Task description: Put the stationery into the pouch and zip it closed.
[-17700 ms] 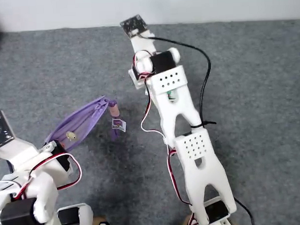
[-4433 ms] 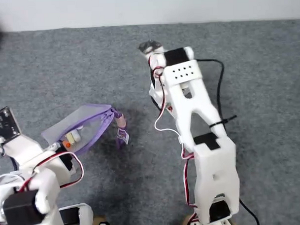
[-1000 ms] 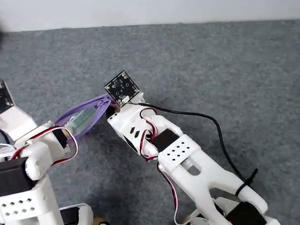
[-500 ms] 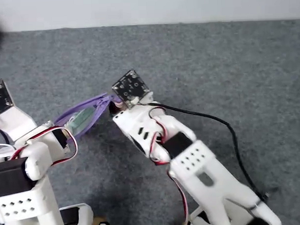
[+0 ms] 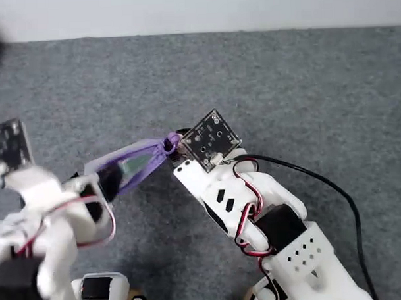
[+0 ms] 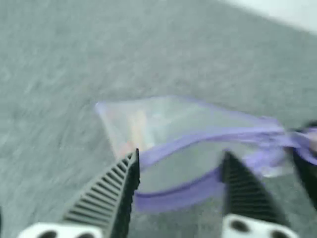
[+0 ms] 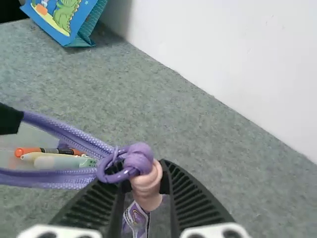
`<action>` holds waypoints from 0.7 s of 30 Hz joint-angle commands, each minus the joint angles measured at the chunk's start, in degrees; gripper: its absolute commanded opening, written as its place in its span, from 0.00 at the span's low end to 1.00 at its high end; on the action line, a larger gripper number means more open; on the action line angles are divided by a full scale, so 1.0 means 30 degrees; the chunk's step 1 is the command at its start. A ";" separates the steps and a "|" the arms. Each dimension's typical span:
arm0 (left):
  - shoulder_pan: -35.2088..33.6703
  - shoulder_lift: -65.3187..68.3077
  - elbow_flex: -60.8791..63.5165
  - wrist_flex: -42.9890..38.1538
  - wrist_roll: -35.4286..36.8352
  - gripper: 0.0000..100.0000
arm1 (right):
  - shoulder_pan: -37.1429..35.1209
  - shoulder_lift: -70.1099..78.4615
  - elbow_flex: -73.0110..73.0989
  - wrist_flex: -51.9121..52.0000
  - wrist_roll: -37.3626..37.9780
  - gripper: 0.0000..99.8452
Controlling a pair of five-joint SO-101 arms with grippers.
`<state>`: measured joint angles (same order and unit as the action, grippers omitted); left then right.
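At the pouch's right end, the right gripper (image 7: pixel 144 171) is clamped on the pink zipper pull (image 7: pixel 144 191). From there the purple-trimmed pouch (image 5: pixel 132 165) runs left and slightly nearer, pens (image 7: pixel 47 151) inside, to the left gripper (image 6: pixel 181 157), whose hold I cannot tell. The zip appears to follow that axis, so the pull likely goes leftward, toward the left arm.

Am working at small robotics bench, seeming hobby lab or test room: grey felt-like mat (image 5: pixel 317 93) covering table, bare white wall (image 5: pixel 248 10) running along 12 o'clock edge, blue cartoon-dinosaur bag (image 7: pixel 64 17) lying by wall foot, red-white wiring (image 5: pixel 245 211) hanging exposed on my printed right arm (image 5: pixel 296 252).
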<state>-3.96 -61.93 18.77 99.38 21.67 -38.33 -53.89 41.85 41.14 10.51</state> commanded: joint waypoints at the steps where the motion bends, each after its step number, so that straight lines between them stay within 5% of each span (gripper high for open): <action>1: 0.0615 -0.1553 -0.0894 0.0352 -0.0088 0.32 | 0.0190 -0.0747 -0.0234 -0.0103 0.0762 0.01; 8: 0.2462 -0.4484 -0.0806 0.0381 -0.0205 0.31 | -0.0103 -0.0659 -0.0527 -0.1158 0.2432 0.01; 21: 0.4777 -0.5949 0.5114 0.0381 -0.0352 0.06 | -0.0132 -0.0659 -0.2813 -0.1216 0.2755 0.01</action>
<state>9.93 -79.78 30.90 99.38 21.49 -38.33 -53.98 39.74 36.66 18.51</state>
